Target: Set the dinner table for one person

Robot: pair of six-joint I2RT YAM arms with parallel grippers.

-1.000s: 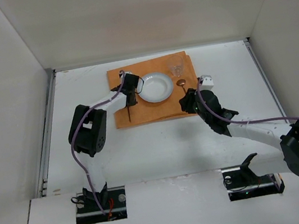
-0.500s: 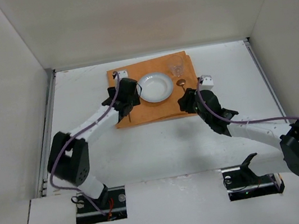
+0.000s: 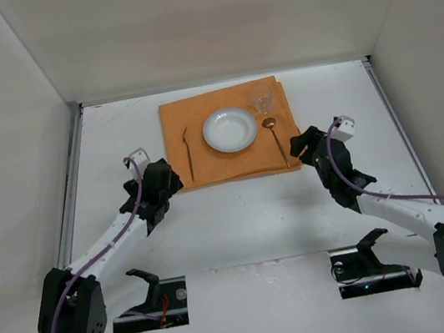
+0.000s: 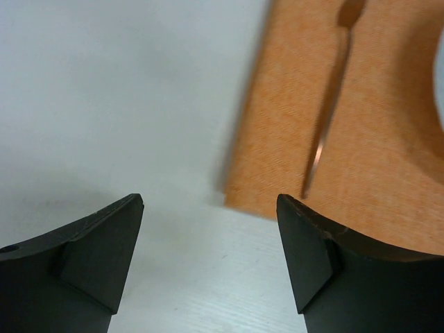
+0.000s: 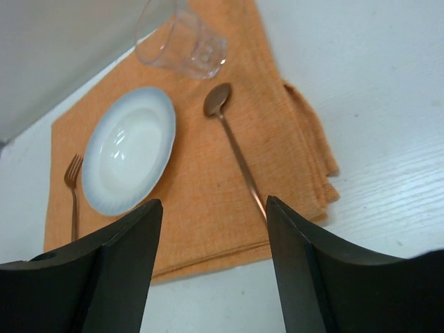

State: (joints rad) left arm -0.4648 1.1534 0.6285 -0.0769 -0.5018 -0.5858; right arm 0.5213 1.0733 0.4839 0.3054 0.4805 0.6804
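Observation:
On the white dinner table (image 3: 238, 214) lies an orange cloth (image 3: 205, 165) carrying a white plate (image 3: 230, 129), a clear glass (image 3: 261, 98), a fork (image 3: 187, 151) left of the plate and a spoon (image 3: 277, 139) right of it. My left gripper (image 3: 171, 185) hovers open and empty off the cloth's near left corner. In the left wrist view the fork (image 4: 326, 132) lies ahead of the left gripper (image 4: 208, 229). My right gripper (image 3: 303, 143) stands open and empty at the cloth's near right corner. The right wrist view shows plate (image 5: 128, 149), glass (image 5: 182, 41), spoon (image 5: 236, 149) and fork (image 5: 72, 187).
Metal rails run along the table's left side (image 3: 69, 191) and right side (image 3: 392, 122), with plain white walls all round. The arm mounts (image 3: 146, 301) sit at the near edge.
My left gripper has opened, left the fork on the cloth and drawn back to the near left. My right gripper has opened wider and backed away from the spoon.

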